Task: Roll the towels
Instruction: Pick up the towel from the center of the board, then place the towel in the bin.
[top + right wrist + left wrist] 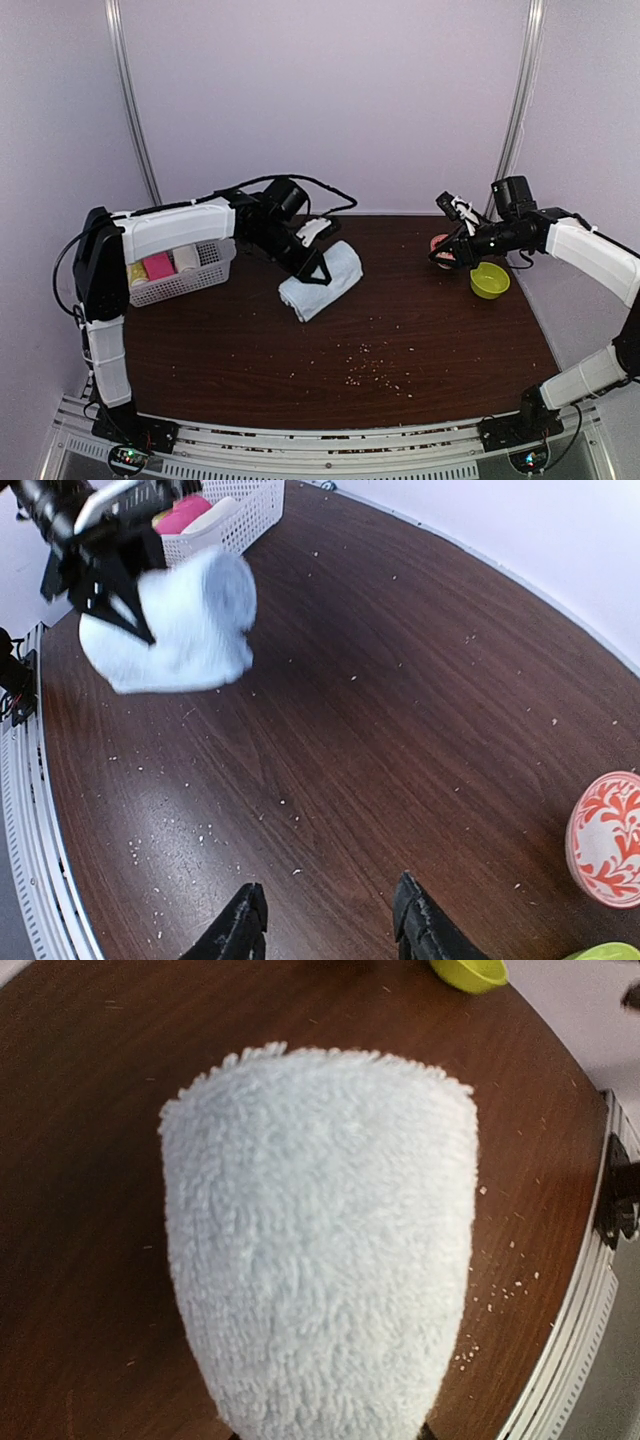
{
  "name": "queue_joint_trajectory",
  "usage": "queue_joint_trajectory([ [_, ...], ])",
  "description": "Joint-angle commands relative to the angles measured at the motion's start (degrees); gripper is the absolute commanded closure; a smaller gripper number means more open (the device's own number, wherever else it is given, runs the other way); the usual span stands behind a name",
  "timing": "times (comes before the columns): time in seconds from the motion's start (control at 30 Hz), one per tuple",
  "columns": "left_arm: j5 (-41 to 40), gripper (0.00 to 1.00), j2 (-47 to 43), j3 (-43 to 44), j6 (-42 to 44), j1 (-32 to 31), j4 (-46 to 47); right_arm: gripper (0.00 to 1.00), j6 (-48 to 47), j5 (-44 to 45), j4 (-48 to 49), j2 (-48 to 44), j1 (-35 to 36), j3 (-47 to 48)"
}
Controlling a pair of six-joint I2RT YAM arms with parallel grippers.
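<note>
The left gripper (308, 262) was clenched on the pale blue towel (322, 283), a roll held up over the surface's (400, 340) middle, long axis 8 to 2 o'clock. The right gripper (325, 930), released and empty, stood well apart at 3 o'clock.

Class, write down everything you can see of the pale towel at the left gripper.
The pale blue towel is fluffy terry cloth, bundled into a thick roll with a rounded free end. It is over the middle of the table, near the white basket. The left gripper clamps its middle. It is lifted off the table.
</note>
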Motion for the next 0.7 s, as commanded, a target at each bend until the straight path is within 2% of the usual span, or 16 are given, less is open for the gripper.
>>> queue_joint_trajectory([
  [0.0, -11.0, 1.0, -7.1, 0.2, -6.9, 7.3, -1.4, 0.56, 0.8, -3.2, 5.4, 2.1, -0.1, -3.4],
  [0.1, -19.9, 1.0, -10.7, 1.2, -10.8, 11.7, -2.9, 0.56, -0.4, -3.6, 4.3, 3.0, -0.1, -3.6],
  [0.2, -25.2, 1.0, -13.8, 2.2, -13.3, 15.5, -3.8, 0.56, -0.8, -4.1, 4.6, 2.9, -0.1, -4.5],
  [0.37, -40.1, 1.0, -15.0, 4.8, -17.3, 20.6, -9.9, 0.55, -1.0, -4.9, 4.5, 3.0, -0.1, -5.1],
  [0.5, -47.8, 1.0, -13.3, 5.0, -18.5, 24.8, -13.9, 0.55, -1.2, -5.3, 4.4, 3.2, -0.1, -5.4],
  [0.67, -52.8, 1.0, -7.7, 8.1, -20.0, 27.5, -20.0, 0.55, -1.4, -6.0, 4.0, 3.6, -0.1, -5.5],
])
